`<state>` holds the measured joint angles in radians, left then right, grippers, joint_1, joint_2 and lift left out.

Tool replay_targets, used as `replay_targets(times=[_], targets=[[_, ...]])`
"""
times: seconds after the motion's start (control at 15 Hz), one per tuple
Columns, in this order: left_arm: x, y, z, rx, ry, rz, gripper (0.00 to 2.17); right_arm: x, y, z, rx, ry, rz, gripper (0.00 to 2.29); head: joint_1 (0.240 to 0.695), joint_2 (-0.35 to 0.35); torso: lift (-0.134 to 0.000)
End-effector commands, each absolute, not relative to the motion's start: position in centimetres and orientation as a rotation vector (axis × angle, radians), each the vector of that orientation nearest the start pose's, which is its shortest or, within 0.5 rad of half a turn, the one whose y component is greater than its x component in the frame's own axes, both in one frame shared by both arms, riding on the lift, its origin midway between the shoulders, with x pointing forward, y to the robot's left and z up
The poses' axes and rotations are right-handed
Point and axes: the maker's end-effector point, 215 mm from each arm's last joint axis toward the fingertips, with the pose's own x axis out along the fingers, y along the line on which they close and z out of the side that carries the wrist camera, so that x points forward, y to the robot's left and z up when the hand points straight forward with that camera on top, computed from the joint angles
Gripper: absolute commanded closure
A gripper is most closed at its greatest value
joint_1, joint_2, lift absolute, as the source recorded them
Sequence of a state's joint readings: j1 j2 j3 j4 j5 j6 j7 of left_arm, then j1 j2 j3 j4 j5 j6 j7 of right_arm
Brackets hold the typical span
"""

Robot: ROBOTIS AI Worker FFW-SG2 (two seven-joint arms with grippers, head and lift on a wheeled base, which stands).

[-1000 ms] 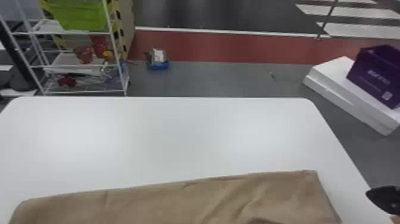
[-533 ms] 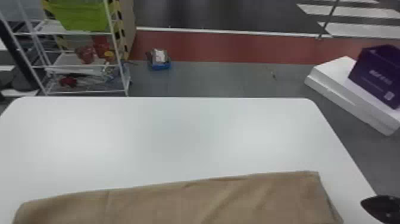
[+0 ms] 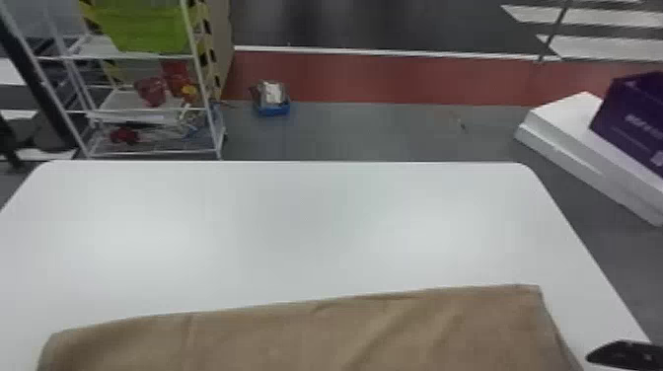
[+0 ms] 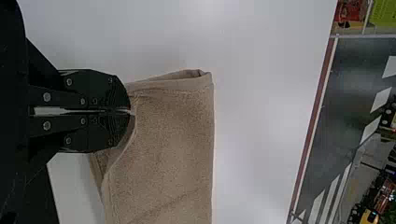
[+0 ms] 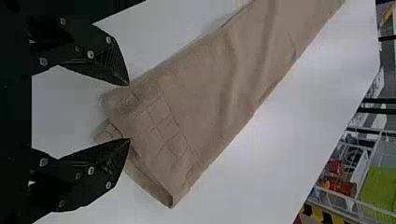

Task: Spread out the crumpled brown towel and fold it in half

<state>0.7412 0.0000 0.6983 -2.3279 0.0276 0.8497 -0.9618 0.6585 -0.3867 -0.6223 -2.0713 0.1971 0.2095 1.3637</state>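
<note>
Your left tool (image 4: 130,111) is closed tight on an edge of the brown towel (image 3: 306,335), near its left end; your right tool (image 3: 625,353) is wide, its fingers spread at the right end. The towel lies as a long, softly creased cloth band on the smooth white bench (image 3: 315,217). Beyond it you have broad bench surface reaching a straight far edge with rounded corners. Farther out past its left end, a white rack (image 3: 118,57) holds a green bin (image 3: 148,27) above red containers (image 3: 150,91); past its right end, a purple box (image 3: 636,118) sits on white slabs (image 3: 567,118).
</note>
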Motion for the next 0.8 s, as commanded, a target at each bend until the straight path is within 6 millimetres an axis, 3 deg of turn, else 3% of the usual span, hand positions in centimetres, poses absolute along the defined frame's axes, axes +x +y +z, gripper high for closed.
replay_targets(times=[0.0, 0.13, 0.2, 0.33, 0.73], targets=[[22.9, 38.6, -44.4, -0.186, 0.785, -0.237, 1.1, 25.6, -36.5, -43.1, -0.624, 0.744, 0.955, 0.52, 0.695, -0.015, -0.124], [22.9, 38.6, -44.4, -0.186, 0.785, -0.237, 1.1, 25.9, -35.2, -42.6, -0.72, 0.709, 0.981, 0.55, 0.695, 0.02, -0.124], [22.9, 38.5, -44.4, -0.187, 0.785, -0.238, 1.1, 26.2, -35.2, -41.9, -0.737, 0.695, 0.976, 0.67, 0.695, 0.055, -0.124], [23.0, 38.3, -44.4, -0.187, 0.784, -0.241, 1.1, 26.9, -35.3, -40.8, -0.782, 0.679, 0.965, 0.68, 0.695, 0.08, -0.124], [23.0, 38.4, -44.5, -0.183, 0.784, -0.238, 1.1, 26.6, -37.2, -42.0, -0.821, 0.764, 0.959, 0.68, 0.695, 0.052, -0.124]])
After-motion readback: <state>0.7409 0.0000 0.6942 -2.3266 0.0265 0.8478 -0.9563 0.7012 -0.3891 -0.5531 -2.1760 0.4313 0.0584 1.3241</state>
